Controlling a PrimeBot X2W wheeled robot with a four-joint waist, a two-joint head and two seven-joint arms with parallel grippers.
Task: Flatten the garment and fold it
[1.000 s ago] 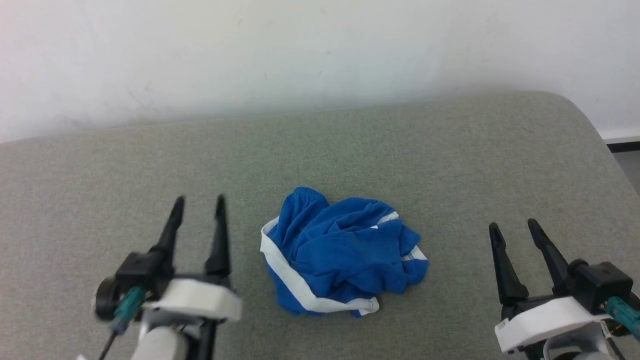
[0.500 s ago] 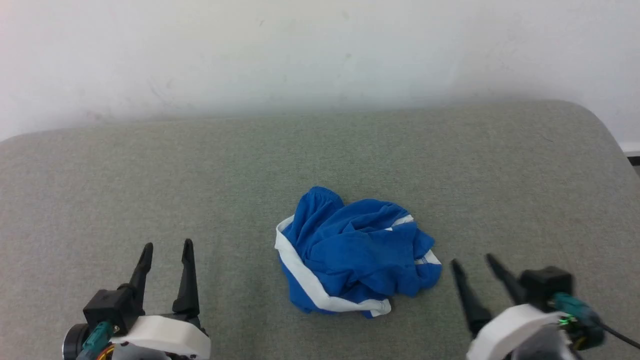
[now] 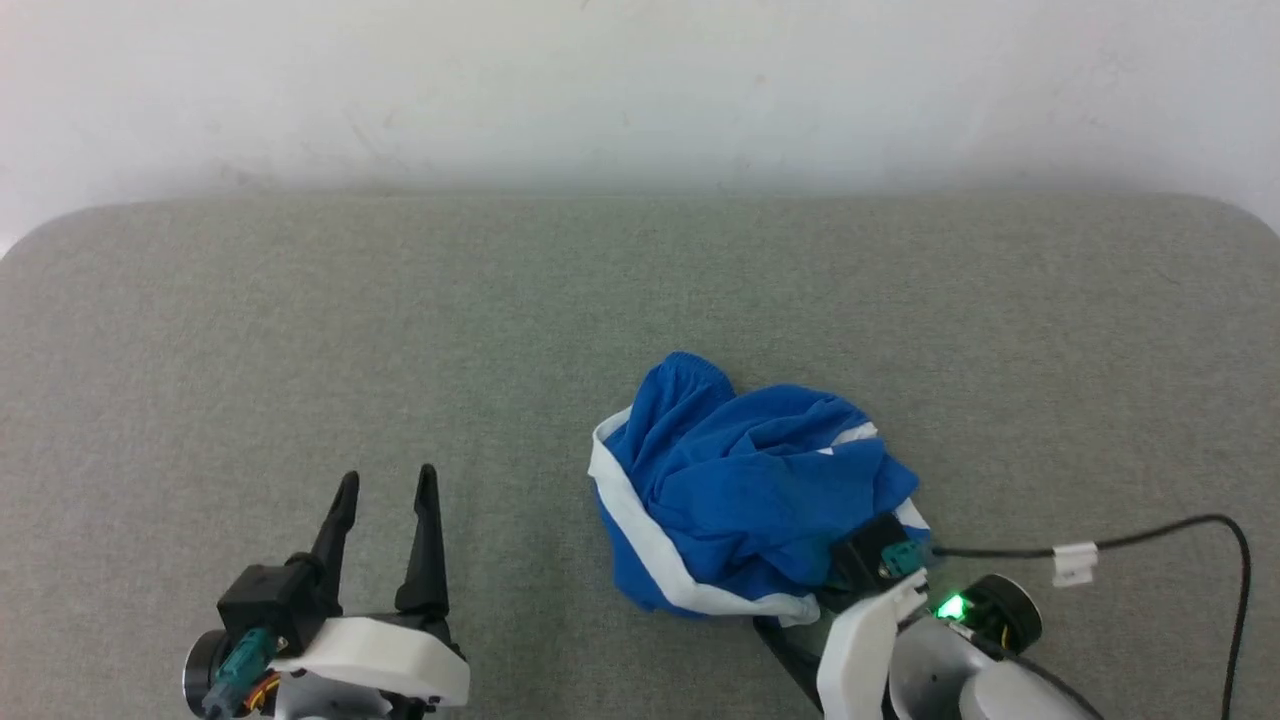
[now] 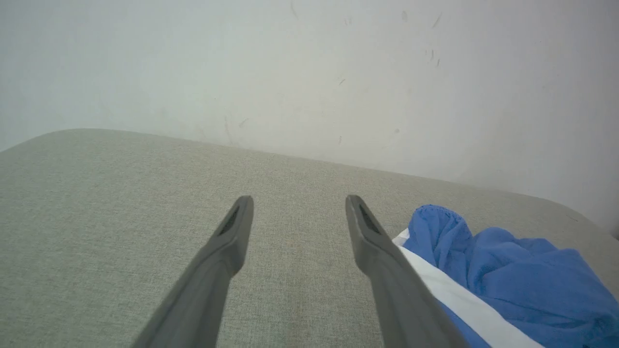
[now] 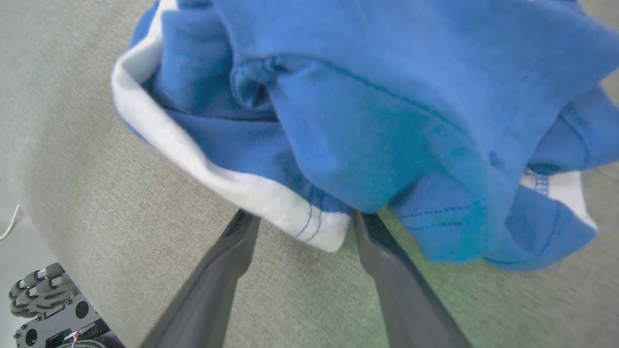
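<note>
So, the surface is a grey-green padded top (image 3: 300, 350) with a woven fabric cover and rounded far corners, pushed right up against a plain white wall (image 3: 640, 80) that has a few scuffs and dark marks on it. In the right wrist view a bit of the robot's wheeled base (image 5: 43, 309) pokes in at the lower left, past the near edge of the pad.

The garment (image 3: 750, 500) sits crumpled in a heap on the pad, right of centre and toward the near side, blue with a white band curling round its left and near edges.

The left gripper (image 3: 388, 475) hangs over bare pad well left of the heap, fingers spread, nothing between them. The right gripper (image 5: 304, 217) is spread too, not pinching anything, with the end of the white band lying across the gap between its fingers.

Hard-to-see stuff: both right fingertips disappear under the hem, so I can't tell how far in they reach. From the head camera only one of those fingers is hidden behind the wrist and the cloth. The heap is cut off at the frame edge in the left wrist view. A black cable (image 3: 1150, 540) loops off the right wrist.
</note>
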